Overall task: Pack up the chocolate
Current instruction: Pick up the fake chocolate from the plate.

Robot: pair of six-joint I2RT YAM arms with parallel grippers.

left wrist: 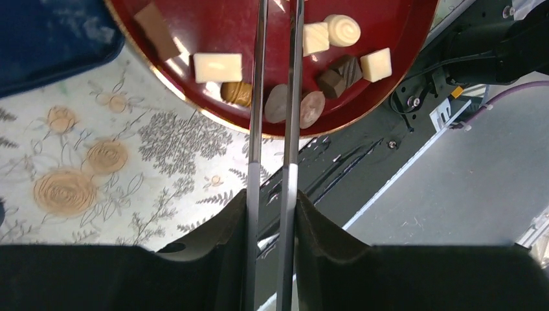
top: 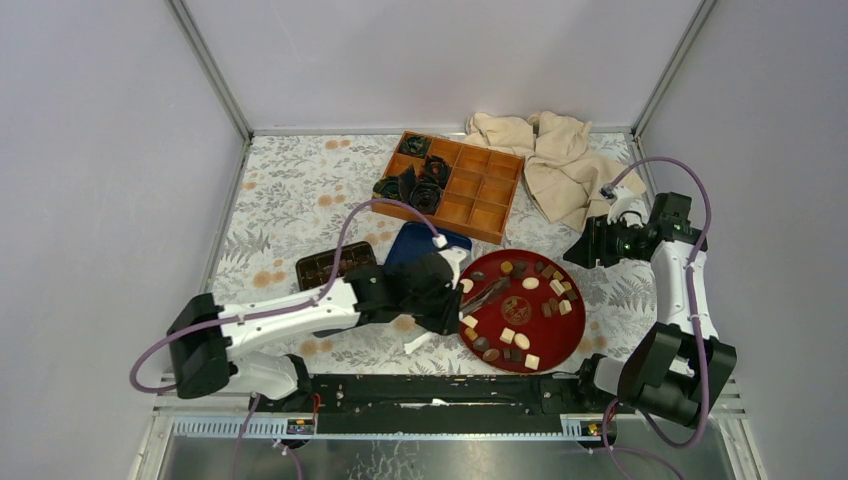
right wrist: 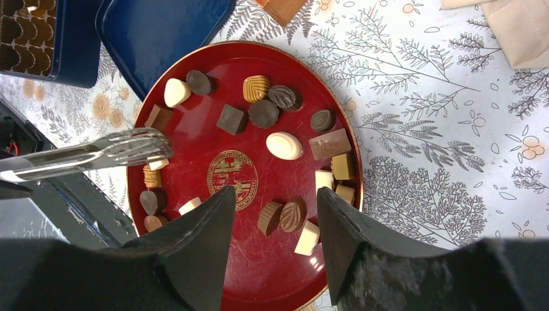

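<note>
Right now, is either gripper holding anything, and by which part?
The left gripper pinches the metal tongs across both arms, partway along their length; their tips reach over the red plate. The right gripper is open and holds nothing.

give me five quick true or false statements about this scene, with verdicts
1. The chocolates lie on a red plate. True.
2. The left gripper holds tongs. True.
3. The right gripper holds a chocolate. False: it is open and empty, above the plate.
4. The wooden box is full of chocolates. False: only black paper cups sit in a few compartments.
5. The cloth covers the plate. False: it lies at the back, off the plate.
</note>
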